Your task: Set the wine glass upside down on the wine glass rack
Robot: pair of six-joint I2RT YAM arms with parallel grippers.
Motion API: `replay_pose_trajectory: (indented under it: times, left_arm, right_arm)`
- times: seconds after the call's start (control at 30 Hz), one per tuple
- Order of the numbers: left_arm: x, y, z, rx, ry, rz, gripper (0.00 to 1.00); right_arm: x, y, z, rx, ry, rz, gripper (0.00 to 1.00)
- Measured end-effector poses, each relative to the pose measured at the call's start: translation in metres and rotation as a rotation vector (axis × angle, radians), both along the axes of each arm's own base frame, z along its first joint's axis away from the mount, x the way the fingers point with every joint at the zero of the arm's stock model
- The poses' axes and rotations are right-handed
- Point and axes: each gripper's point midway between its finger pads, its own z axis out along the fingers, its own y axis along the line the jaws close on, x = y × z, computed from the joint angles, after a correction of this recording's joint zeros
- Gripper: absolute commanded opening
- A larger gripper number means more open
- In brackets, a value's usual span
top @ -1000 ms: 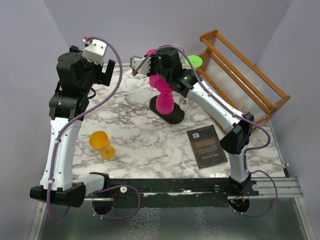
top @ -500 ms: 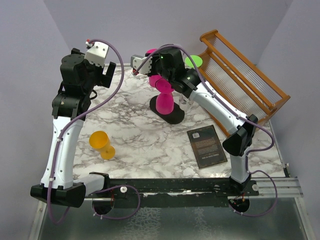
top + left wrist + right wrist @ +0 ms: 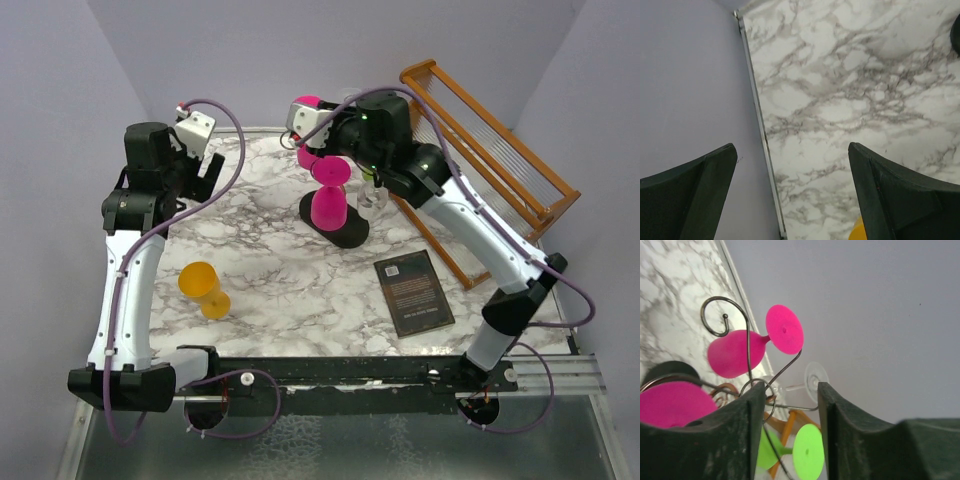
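The wine glass rack [image 3: 347,236], dark wire on a black oval base, stands mid-table. A pink wine glass [image 3: 329,203] hangs on it bowl down. In the right wrist view a pink wine glass [image 3: 735,353] hangs from a curled wire arm [image 3: 714,315], and a clear glass [image 3: 812,378] and a green glass [image 3: 807,452] hang beyond. My right gripper [image 3: 790,402] is open just behind the rack's top, with wire and a green glass seen between its fingers. My left gripper [image 3: 792,150] is open over the table's left edge, holding nothing.
An orange glass [image 3: 203,288] stands upright at the front left. A dark book [image 3: 413,292] lies at the front right. The wooden slatted dish rack [image 3: 495,155] leans at the back right. Purple walls close in the back and sides.
My right gripper's fingers have spread and the right arm has risen near the pink glass, which stays hanging. The left arm has drawn back a little.
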Motion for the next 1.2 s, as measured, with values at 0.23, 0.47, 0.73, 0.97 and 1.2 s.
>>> replay_pose_trajectory:
  times: [0.23,0.47,0.73,0.97,1.2]
  left_arm:
    - [-0.037,0.031,-0.061,-0.034,0.257,-0.008,0.92]
    - [-0.086,0.027,-0.121,-0.101,0.513,-0.103,0.81]
    - [-0.116,0.017,-0.156,-0.122,0.661,-0.191,0.59]
    - [-0.123,0.016,-0.185,-0.129,0.723,-0.212,0.37]
    - [-0.119,0.016,-0.189,-0.127,0.717,-0.225,0.07]
  right_arm:
    - [-0.057,-0.046,0.031,0.222,0.053,0.002,0.52]
    - [-0.073,-0.057,0.027,0.293,0.094,-0.001,0.52]
    - [-0.072,-0.047,0.011,0.291,0.158,0.018,0.52]
    - [-0.074,-0.045,0.009,0.293,0.169,0.026,0.52]
    - [-0.072,-0.045,0.013,0.309,0.173,0.02,0.52]
